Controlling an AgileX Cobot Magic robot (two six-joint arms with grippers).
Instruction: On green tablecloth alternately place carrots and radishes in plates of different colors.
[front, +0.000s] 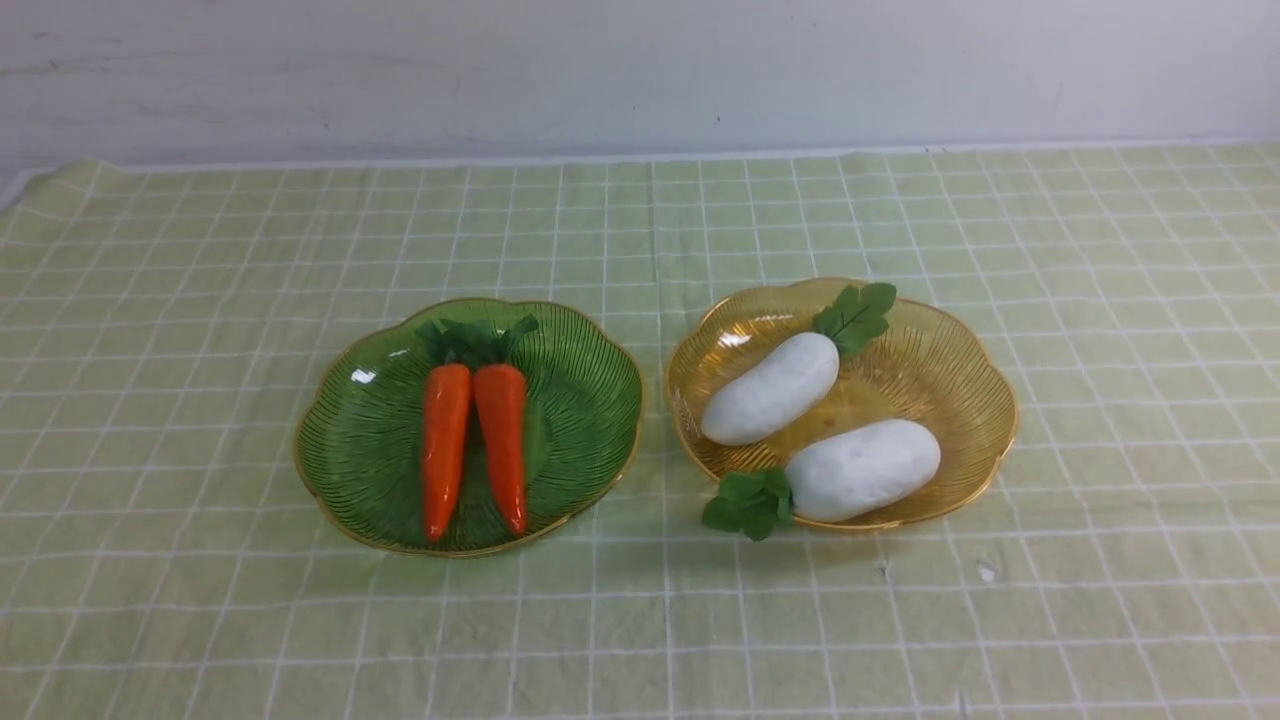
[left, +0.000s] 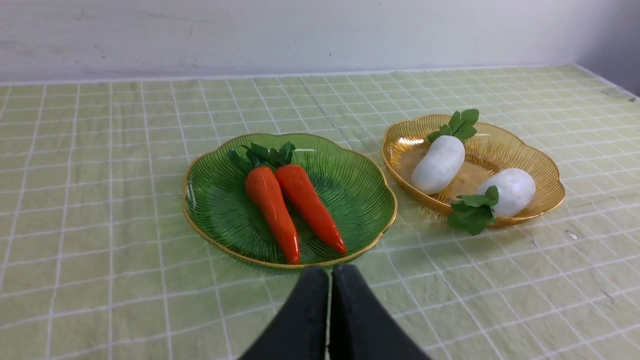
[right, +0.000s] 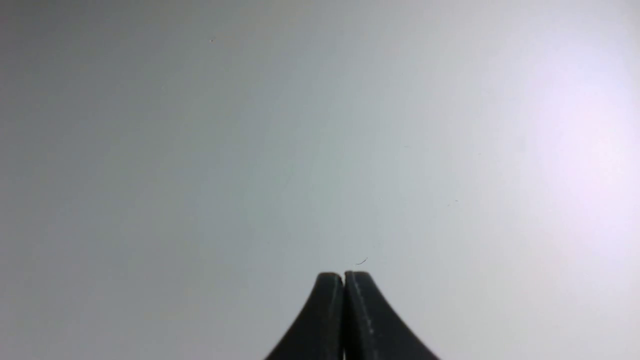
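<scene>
Two orange carrots (front: 445, 445) (front: 502, 440) lie side by side in the green plate (front: 590, 400) on the green tablecloth (front: 180, 300). Two white radishes (front: 772, 388) (front: 865, 468) lie in the amber plate (front: 960, 380) to its right. Neither arm shows in the front view. In the left wrist view my left gripper (left: 330, 271) is shut and empty, pulled back just short of the green plate (left: 360, 185) with its carrots (left: 272, 205) (left: 310, 205); the amber plate (left: 540, 170) and radishes (left: 440, 164) (left: 512, 189) lie beyond. My right gripper (right: 344, 274) is shut and empty, facing a blank grey surface.
A pale wall (front: 640, 70) runs along the far edge of the cloth. Small white flecks (front: 985, 572) lie on the cloth in front of the amber plate.
</scene>
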